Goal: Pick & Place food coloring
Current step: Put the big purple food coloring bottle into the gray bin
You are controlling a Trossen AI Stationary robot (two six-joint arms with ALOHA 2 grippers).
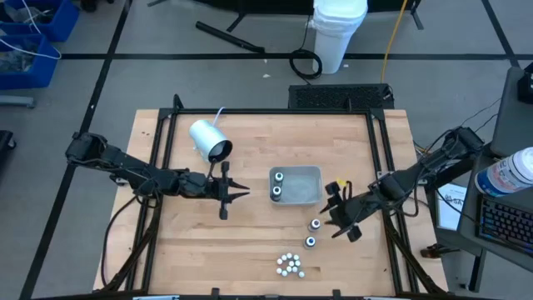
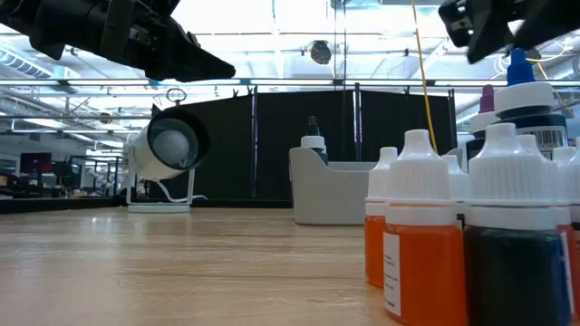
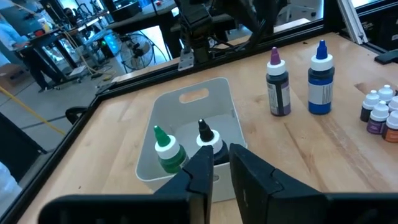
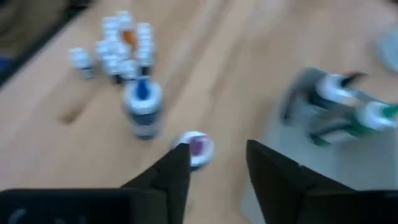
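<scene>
So two bottles are already in the grey tray [image 1: 310, 176], a green-tipped one [image 3: 165, 149] and a black-tipped one [image 3: 207, 140]. Purple [image 3: 277, 87] and blue [image 3: 320, 81] stand just beside it, plus a cluster of small ones [image 1: 289, 264] nearer the table edge. Right gripper [image 4: 216, 163] hangs open and empty over purple; left gripper [image 3: 221, 171] is barely parted, holding nothing, beside the tray

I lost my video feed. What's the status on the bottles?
Left end effector nearly closed, empty, left of tray. Right end effector open, empty, over purple bottle. Two bottles in tray. Path clear.
</scene>
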